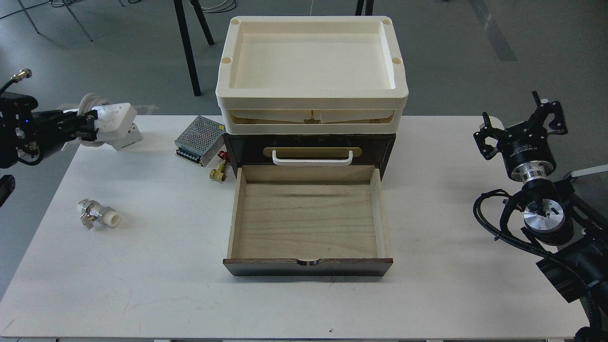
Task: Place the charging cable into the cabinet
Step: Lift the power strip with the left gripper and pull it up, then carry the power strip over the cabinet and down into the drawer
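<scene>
My left gripper is shut on the charging cable, a white power strip with its cord wrapped round it, and holds it in the air above the table's far left corner. The cabinet stands at the middle back, dark brown with a white bar handle and a cream tray on top. Its bottom plywood drawer is pulled out towards me and holds nothing. My right gripper is open at the far right, away from the cabinet.
A silver perforated power-supply box and a brass fitting with a red handle lie left of the cabinet. A white circuit breaker sits partly behind the lifted strip. A small white and metal fitting lies at the left.
</scene>
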Controlling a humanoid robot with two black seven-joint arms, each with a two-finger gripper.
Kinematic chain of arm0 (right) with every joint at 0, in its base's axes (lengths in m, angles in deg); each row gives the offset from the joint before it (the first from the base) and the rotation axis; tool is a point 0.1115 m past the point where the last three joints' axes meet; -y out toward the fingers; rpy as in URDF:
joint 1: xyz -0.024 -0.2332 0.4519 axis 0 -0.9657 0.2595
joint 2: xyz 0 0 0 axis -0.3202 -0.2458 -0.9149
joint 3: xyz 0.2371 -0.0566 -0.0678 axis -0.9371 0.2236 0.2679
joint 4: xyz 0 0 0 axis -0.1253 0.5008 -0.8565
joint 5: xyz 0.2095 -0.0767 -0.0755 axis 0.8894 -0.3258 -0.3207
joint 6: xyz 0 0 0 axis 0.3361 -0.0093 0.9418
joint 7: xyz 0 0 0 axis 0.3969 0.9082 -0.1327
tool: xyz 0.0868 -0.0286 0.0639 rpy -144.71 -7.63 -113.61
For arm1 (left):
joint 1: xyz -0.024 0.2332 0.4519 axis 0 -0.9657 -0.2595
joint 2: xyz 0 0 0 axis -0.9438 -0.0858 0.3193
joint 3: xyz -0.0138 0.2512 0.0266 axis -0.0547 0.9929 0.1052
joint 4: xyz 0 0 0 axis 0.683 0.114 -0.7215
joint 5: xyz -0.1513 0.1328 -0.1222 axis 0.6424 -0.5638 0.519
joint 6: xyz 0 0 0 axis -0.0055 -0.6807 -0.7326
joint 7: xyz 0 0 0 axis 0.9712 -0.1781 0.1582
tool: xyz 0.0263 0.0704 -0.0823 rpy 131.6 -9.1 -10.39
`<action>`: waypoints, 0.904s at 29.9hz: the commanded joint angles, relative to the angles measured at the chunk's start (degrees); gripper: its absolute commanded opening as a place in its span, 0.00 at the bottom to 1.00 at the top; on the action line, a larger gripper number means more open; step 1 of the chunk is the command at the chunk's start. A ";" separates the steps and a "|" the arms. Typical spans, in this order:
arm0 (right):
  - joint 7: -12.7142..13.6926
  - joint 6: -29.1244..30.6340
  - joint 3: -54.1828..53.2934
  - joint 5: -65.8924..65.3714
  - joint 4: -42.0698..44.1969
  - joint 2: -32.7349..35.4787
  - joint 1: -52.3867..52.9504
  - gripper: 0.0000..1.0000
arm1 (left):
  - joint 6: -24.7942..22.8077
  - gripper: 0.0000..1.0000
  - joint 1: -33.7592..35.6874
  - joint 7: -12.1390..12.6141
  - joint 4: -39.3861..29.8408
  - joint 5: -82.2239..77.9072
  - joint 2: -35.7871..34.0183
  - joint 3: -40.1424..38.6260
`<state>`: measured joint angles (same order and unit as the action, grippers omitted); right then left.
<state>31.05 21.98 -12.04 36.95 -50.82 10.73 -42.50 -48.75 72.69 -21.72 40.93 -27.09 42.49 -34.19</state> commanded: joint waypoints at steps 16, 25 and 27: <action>-0.01 -0.17 0.00 0.00 -0.09 0.00 0.00 1.00 | -16.33 0.03 29.05 0.01 -36.60 -0.62 -13.77 -0.88; -0.01 -0.26 -0.09 0.00 -0.09 0.00 0.00 1.00 | -18.45 0.02 36.96 0.01 -68.77 -0.79 -15.18 -0.89; -0.01 -0.26 -0.09 0.00 -0.09 0.00 0.00 1.00 | -19.41 0.02 38.63 0.01 -74.22 -0.97 -14.13 -0.80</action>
<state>31.05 21.72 -12.13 36.95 -50.92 10.74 -42.50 -67.10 108.91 -21.73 -24.92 -27.79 27.11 -35.14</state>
